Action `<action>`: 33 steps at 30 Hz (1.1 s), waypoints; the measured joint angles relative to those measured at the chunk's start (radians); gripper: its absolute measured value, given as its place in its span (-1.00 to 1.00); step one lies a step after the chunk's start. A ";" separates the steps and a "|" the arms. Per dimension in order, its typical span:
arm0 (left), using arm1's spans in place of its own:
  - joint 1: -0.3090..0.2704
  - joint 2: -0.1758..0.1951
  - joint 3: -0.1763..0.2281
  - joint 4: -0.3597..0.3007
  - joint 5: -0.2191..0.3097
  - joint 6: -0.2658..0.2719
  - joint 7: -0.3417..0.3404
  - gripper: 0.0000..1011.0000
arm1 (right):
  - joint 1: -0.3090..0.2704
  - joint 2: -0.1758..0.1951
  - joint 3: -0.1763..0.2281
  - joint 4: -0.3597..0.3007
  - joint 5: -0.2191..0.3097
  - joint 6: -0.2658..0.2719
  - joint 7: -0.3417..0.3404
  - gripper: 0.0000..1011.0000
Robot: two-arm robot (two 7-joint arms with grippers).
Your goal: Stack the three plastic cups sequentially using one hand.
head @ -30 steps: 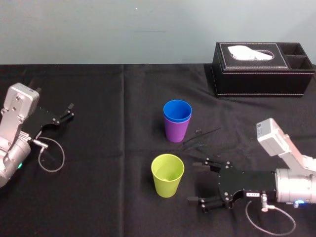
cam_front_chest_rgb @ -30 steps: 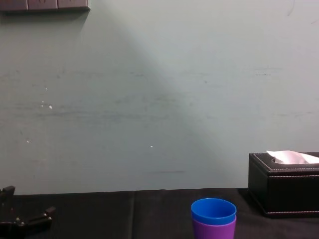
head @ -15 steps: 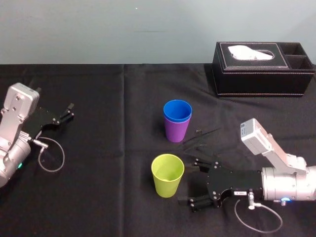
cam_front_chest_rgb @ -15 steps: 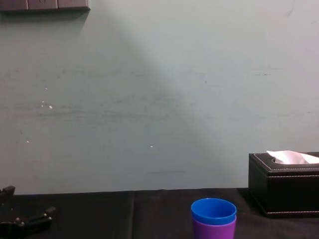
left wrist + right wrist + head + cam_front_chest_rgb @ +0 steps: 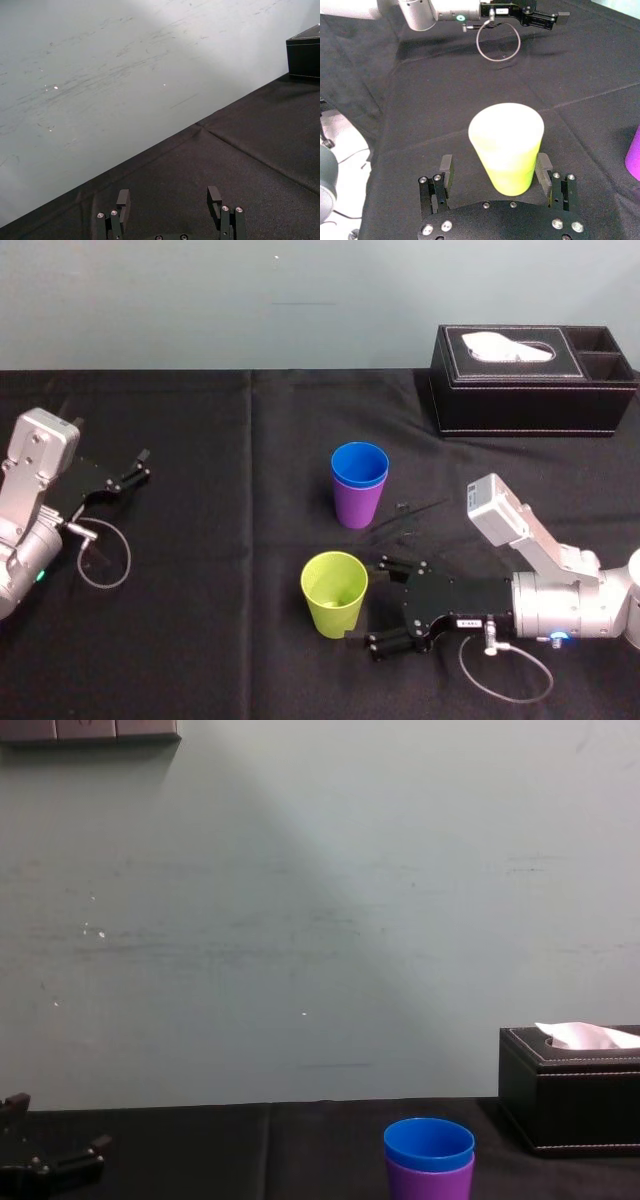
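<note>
A yellow-green cup [image 5: 334, 595] stands upright on the black cloth near the front. My right gripper [image 5: 377, 603], black with a small white label, is open, and its two fingers flank the cup's lower part. From the right wrist, the yellow-green cup [image 5: 507, 145] sits between the open fingers [image 5: 446, 169] of the right gripper [image 5: 494, 162]. Farther back, a blue cup [image 5: 359, 464] is nested inside a purple cup [image 5: 357, 505]. The chest view shows the blue cup [image 5: 429, 1142] in the purple cup [image 5: 430, 1182]. My left gripper [image 5: 140, 466] rests open at the far left.
A black tissue box [image 5: 530, 380] stands at the back right of the table, also seen as the tissue box [image 5: 570, 1090] in the chest view. A cable loop [image 5: 105, 555] lies by the left arm. The left gripper [image 5: 169, 195] holds nothing.
My right gripper has slid left along the table until its open fingers flank the yellow-green cup, which shifted slightly left. The left arm and the blue-purple stack have not moved.
</note>
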 joint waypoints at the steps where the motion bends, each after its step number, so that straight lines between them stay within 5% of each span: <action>1: 0.000 0.000 0.000 0.000 0.000 0.000 0.000 1.00 | 0.004 -0.004 -0.003 0.005 -0.003 0.001 -0.003 0.98; 33: 0.000 0.000 0.000 0.000 0.000 0.000 0.000 1.00 | 0.037 -0.057 -0.021 0.044 -0.019 -0.010 -0.021 0.98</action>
